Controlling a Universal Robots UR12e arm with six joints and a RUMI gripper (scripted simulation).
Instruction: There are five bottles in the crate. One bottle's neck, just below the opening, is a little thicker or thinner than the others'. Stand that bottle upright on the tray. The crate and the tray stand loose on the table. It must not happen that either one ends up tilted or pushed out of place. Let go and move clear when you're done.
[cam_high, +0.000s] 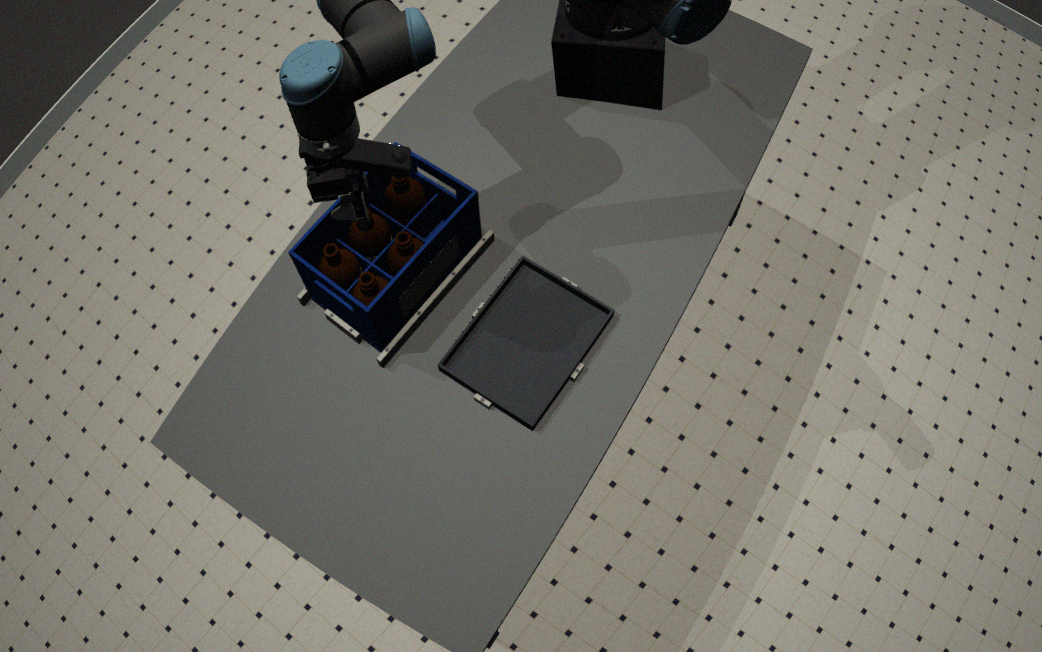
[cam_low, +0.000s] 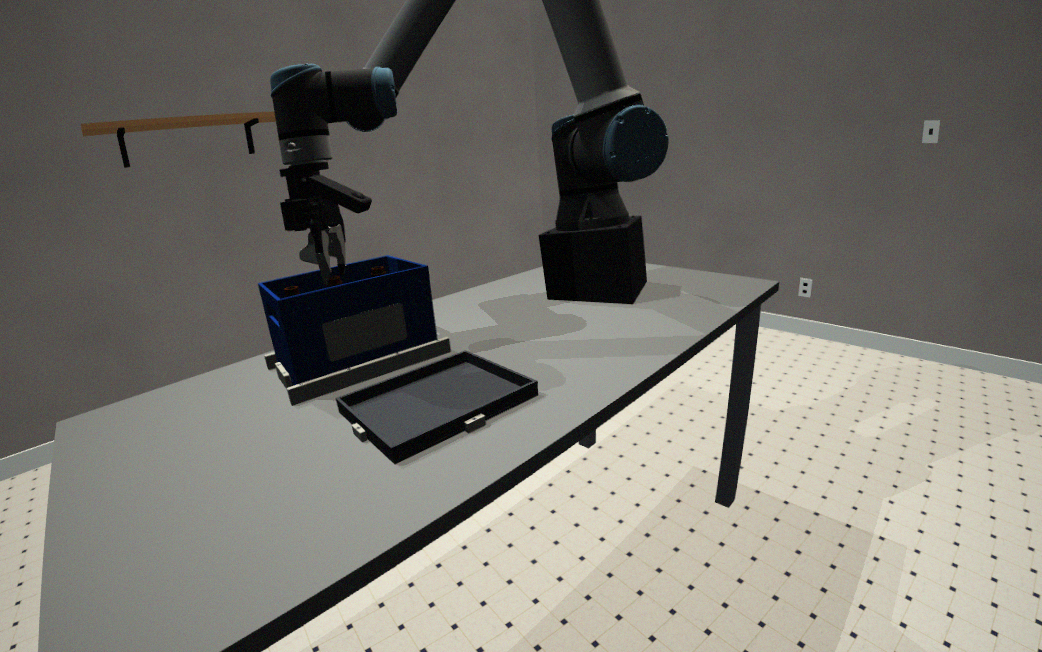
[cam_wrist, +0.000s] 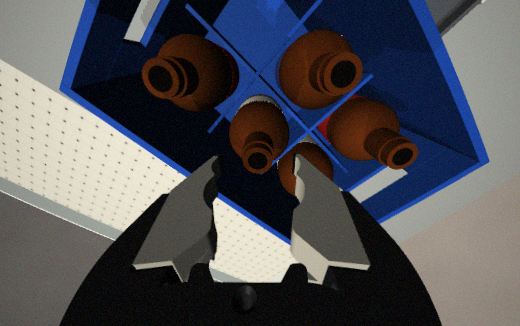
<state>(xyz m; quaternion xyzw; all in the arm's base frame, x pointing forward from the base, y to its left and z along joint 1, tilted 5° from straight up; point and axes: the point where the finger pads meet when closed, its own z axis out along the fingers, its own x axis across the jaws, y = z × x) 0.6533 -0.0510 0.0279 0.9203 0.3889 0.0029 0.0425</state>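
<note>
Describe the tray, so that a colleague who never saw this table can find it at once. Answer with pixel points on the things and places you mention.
On the grey table (cam_high: 322, 461) (cam_low: 192, 476) (cam_wrist: 495, 90), find the tall blue crate (cam_high: 470, 222) (cam_low: 292, 338) (cam_wrist: 440, 100) of bottles (cam_high: 338, 266) (cam_low: 291, 289) (cam_wrist: 300, 70). Beside it lies the tray (cam_high: 530, 361) (cam_low: 438, 392), dark and rectangular. Unlike the crate, it is shallow and holds no bottle.

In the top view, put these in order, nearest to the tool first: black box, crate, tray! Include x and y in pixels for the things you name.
1. Crate (cam_high: 472, 219) (cam_low: 295, 330) (cam_wrist: 417, 65): right by the tool (cam_high: 357, 221) (cam_low: 331, 276) (cam_wrist: 257, 155).
2. Tray (cam_high: 530, 345) (cam_low: 438, 399): beside the crate.
3. Black box (cam_high: 607, 73) (cam_low: 591, 265): farthest, under the arm's foot.
</note>
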